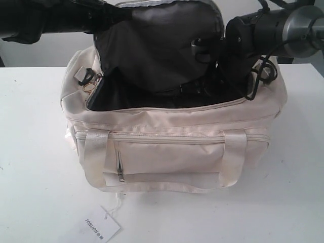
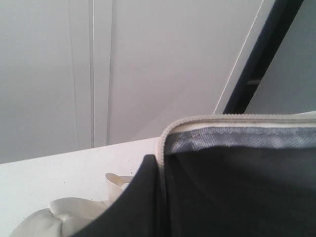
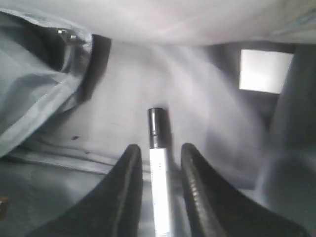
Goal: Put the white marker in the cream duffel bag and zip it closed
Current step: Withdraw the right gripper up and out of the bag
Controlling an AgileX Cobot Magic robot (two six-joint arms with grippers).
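The cream duffel bag (image 1: 172, 152) sits on the white table with its top open. Its dark-lined flap (image 1: 162, 45) stands upright, and my left gripper (image 1: 119, 12) is shut on the flap's piped edge (image 2: 160, 197) from the upper left. My right gripper (image 3: 160, 148) reaches down into the bag on the right, so the bag wall hides its jaws in the exterior view. The white marker (image 3: 159, 173), black cap forward, lies on the grey lining between the open jaws. A gap shows on each side of it.
A gold ring pull (image 1: 90, 83) hangs at the bag's left end. The white hang tag (image 1: 101, 225) lies on the table (image 1: 30, 152) in front of the bag. A white label (image 3: 264, 69) shows on the inner wall. The satin handles (image 1: 96, 152) drape over the front pocket.
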